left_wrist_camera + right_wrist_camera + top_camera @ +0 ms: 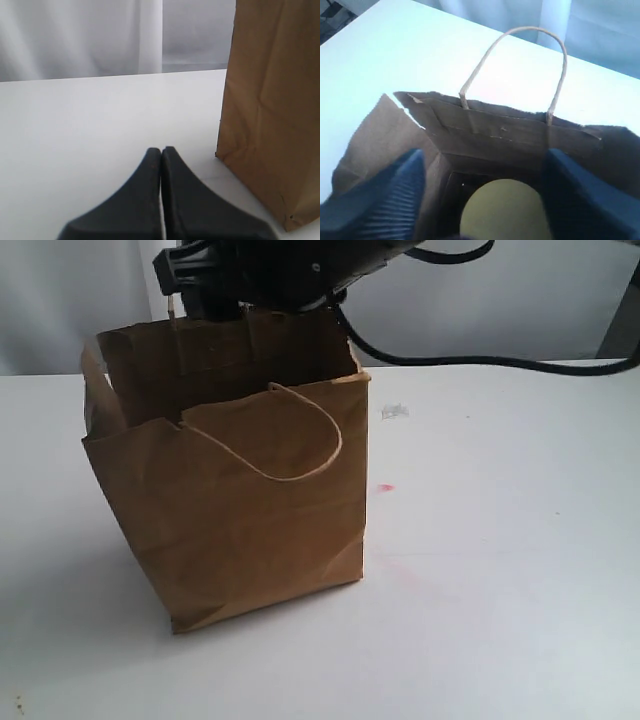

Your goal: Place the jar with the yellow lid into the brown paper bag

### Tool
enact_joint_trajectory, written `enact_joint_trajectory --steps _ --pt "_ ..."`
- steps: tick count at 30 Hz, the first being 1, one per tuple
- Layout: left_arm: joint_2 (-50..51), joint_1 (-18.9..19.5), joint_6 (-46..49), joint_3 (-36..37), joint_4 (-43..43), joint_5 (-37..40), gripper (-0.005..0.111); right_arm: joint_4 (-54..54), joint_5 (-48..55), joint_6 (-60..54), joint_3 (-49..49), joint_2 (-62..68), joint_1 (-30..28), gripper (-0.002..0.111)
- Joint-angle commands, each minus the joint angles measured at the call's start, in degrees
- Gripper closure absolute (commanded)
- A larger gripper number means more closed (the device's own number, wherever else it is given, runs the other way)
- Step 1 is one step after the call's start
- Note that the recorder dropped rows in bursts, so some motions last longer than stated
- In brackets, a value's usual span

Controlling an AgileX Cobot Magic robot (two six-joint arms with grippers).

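The brown paper bag point(240, 510) stands upright on the white table, mouth open, one cord handle drooping over its front. My right gripper point(484, 156) hangs open over the bag's mouth, its blue fingers point(395, 190) spread wide. Down inside the bag, between and below them, sits the yellow-lidded jar point(502, 210); only its round lid shows, and neither finger touches it. In the exterior view the right arm point(270, 270) reaches over the bag's far rim and the jar is hidden. My left gripper point(161, 151) is shut on nothing, low over the table beside the bag's wall point(270, 100).
A black cable point(480, 361) trails from the right arm across the back of the table. A small red mark point(386, 487) and a grey smudge point(394, 411) lie on the table to the right of the bag. A pale curtain hangs behind.
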Motion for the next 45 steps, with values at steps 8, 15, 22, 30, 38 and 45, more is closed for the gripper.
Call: enact_joint_trajectory --steps 8,15,22,30,38,45 --pt "0.2 -0.3 -0.2 -0.1 -0.2 -0.5 0.106 -1.3 12.3 -2.9 -0.3 -5.9 0.1 0.108" --pt "0.2 -0.3 -0.2 -0.1 -0.2 -0.5 0.106 -4.5 16.6 -2.9 3.9 -15.4 0.1 0.108" --pt "0.2 -0.3 -0.2 -0.1 -0.2 -0.5 0.106 -4.5 15.0 -2.8 17.3 -33.5 0.1 0.108" --pt "0.2 -0.3 -0.2 -0.1 -0.2 -0.5 0.106 -2.4 11.4 -2.2 32.0 -55.1 0.1 0.108" --pt "0.2 -0.3 -0.2 -0.1 -0.2 -0.5 0.106 3.1 11.1 -2.2 45.6 -73.9 0.1 0.108" --pt "0.2 -0.3 -0.2 -0.1 -0.2 -0.5 0.106 4.4 -0.7 -2.2 56.9 -84.9 0.1 0.108"
